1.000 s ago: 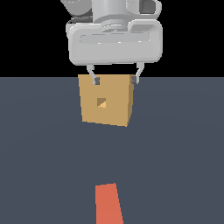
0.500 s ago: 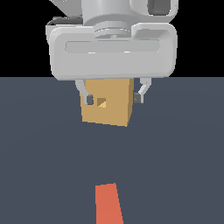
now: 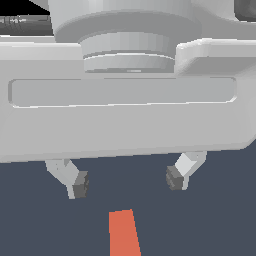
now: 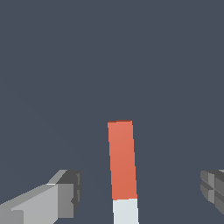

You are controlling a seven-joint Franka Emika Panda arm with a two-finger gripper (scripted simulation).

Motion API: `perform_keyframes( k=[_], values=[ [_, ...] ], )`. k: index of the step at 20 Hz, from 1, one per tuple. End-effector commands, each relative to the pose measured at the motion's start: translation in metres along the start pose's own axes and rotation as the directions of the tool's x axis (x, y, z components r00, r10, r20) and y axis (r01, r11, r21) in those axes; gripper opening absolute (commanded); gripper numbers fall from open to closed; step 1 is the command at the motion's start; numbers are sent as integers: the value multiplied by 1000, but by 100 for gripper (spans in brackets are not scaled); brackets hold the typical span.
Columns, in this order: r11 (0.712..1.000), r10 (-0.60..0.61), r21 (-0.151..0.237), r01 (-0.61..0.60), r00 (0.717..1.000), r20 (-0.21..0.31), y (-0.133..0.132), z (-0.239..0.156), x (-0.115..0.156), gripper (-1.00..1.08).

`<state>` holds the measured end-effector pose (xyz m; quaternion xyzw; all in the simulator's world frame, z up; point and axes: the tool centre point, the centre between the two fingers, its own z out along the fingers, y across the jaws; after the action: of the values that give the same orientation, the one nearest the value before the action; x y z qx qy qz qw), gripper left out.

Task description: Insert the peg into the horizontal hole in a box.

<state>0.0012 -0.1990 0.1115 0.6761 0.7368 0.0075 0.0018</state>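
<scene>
The peg (image 3: 123,233) lies flat on the dark floor; in the exterior view only its orange-red end shows at the bottom edge. In the wrist view the peg (image 4: 122,166) shows its orange-red part and the start of its pale grey-white part. My gripper (image 3: 126,182) is open and empty, its large grey body filling the exterior view. Its fingers (image 3: 75,181) hang wide apart above and on either side of the peg's line, not touching it. In the wrist view the gripper (image 4: 142,192) straddles the peg. The tan box and its hole are hidden behind the gripper body.
The dark grey-blue floor (image 4: 109,57) spreads around the peg in both views. Nothing else shows on it.
The gripper has come much closer to the exterior camera and toward the peg. It now covers the tan box, which showed before. The fingers stay open. The peg has not moved.
</scene>
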Motion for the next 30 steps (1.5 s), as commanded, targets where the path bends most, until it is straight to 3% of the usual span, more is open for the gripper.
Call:
perform_keyframes(
  k=[1,7,13,30],
  values=[
    [1000,-15,3,15,1000,2,-2,11,-27,100],
    [999,-42,9,42,999,4,-3,30,-78,100],
    [998,-57,13,56,998,6,-1,41,-106,100],
    [998,-61,14,61,998,7,-1,64,-117,100]
  ],
)
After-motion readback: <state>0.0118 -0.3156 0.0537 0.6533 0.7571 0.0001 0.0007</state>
